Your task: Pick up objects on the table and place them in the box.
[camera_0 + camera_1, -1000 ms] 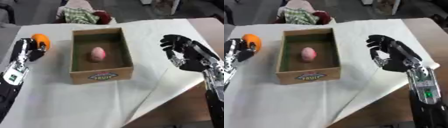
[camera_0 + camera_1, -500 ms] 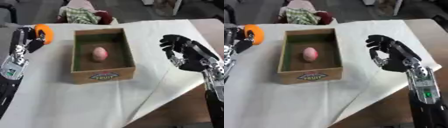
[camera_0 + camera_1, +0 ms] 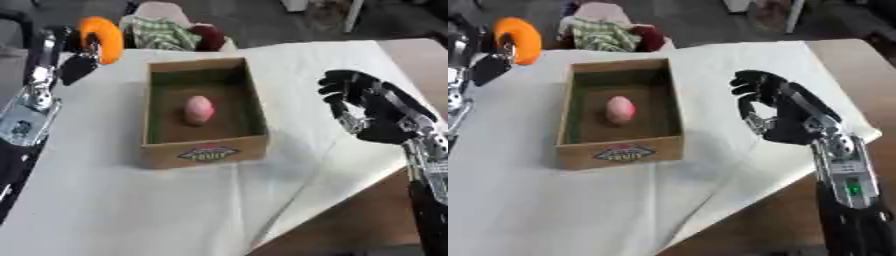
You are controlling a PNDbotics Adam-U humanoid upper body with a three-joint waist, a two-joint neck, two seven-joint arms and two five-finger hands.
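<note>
An open cardboard box [image 3: 204,149] stands on the white cloth, with a pink egg-shaped thing [image 3: 199,109] lying inside it. My left hand [image 3: 70,59] is raised at the far left, its fingers curled round an orange round object [image 3: 101,32] held well above the table, left of the box's far corner. My right hand [image 3: 779,111] hovers to the right of the box with fingers loosely spread and nothing in it.
A white cloth [image 3: 157,210] covers most of the table; bare wood [image 3: 850,65] shows along the right side. Beyond the far edge lies a heap of checked fabric and a dark red thing [image 3: 179,34].
My left hand has lifted the orange object higher and a little toward the box. The right hand has stayed where it was.
</note>
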